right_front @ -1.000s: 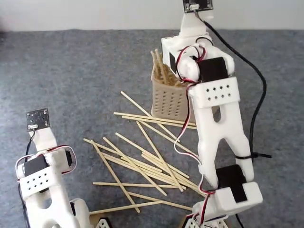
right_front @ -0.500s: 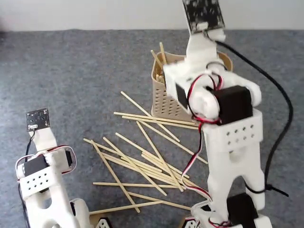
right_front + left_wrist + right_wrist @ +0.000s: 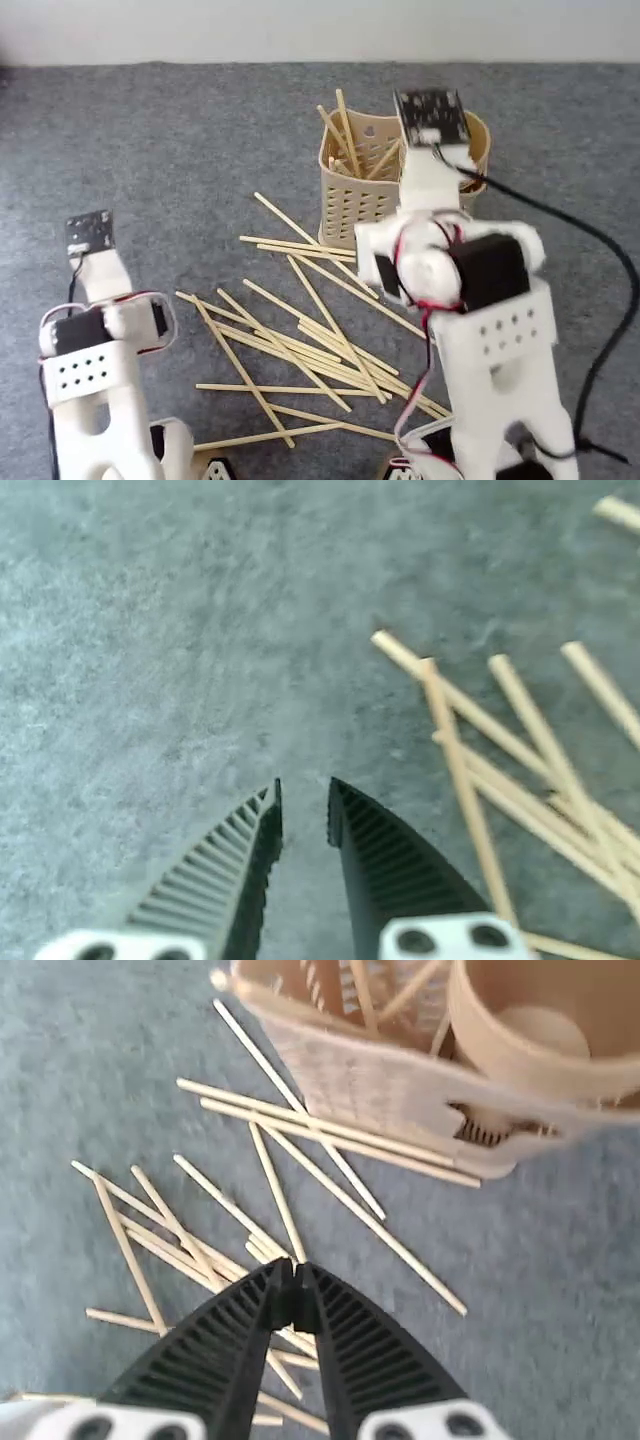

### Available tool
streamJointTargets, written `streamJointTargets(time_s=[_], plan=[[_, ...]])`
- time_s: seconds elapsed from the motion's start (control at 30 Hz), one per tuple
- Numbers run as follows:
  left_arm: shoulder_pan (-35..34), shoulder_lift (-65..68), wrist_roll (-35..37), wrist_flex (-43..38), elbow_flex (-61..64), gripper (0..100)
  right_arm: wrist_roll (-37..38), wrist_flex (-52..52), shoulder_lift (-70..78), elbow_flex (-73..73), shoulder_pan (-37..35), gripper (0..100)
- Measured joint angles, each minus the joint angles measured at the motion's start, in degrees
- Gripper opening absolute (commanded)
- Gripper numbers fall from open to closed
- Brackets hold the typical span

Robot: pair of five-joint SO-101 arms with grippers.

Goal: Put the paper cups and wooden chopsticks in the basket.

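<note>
By the near-left corner of the table (image 3: 170,150) the left hand (image 3: 303,805) hangs low over bare surface. Its jaws are a narrow gap apart and empty, just short of the nearest stick ends, so it is likely poised to take one. Further in, the right hand (image 3: 295,1278) hovers with jaws closed tip to tip on nothing. Below it the loose wooden chopsticks (image 3: 300,345) lie crossed in a heap across the middle, roughly fifteen; the overlaps bar an exact count. Toward the far edge, right of middle, stands the one basket (image 3: 355,205). About five sticks (image 3: 343,125) lean upright inside it and one paper cup (image 3: 545,1030) sits in its right end, so the cup work looks done and the heap remains
</note>
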Motion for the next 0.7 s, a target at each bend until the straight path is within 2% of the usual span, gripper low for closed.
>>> streamJointTargets(time_s=[0.13, 0.33, 0.47, 0.57, 0.7], plan=[[8.09, 0.00, 6.33, 0.00, -2.55, 7, 0.00, 0.00, -8.88, 10.90, -0.26, 1.3], [20.92, 0.00, 9.67, 0.00, -3.78, 7, 0.00, -3.78, -24.62, 30.42, -0.26, 1.3], [21.98, 0.00, 13.01, -0.53, -3.78, 8, 0.00, -9.67, -36.84, 42.90, -0.18, 1.3], [21.98, 0.00, 14.07, -0.53, -3.78, 8, 0.00, -13.54, -46.77, 47.03, 1.05, 1.4], [22.15, 2.29, 14.59, -0.53, -4.04, 16, 0.00, -16.97, -53.45, 51.34, 2.20, 1.4]])
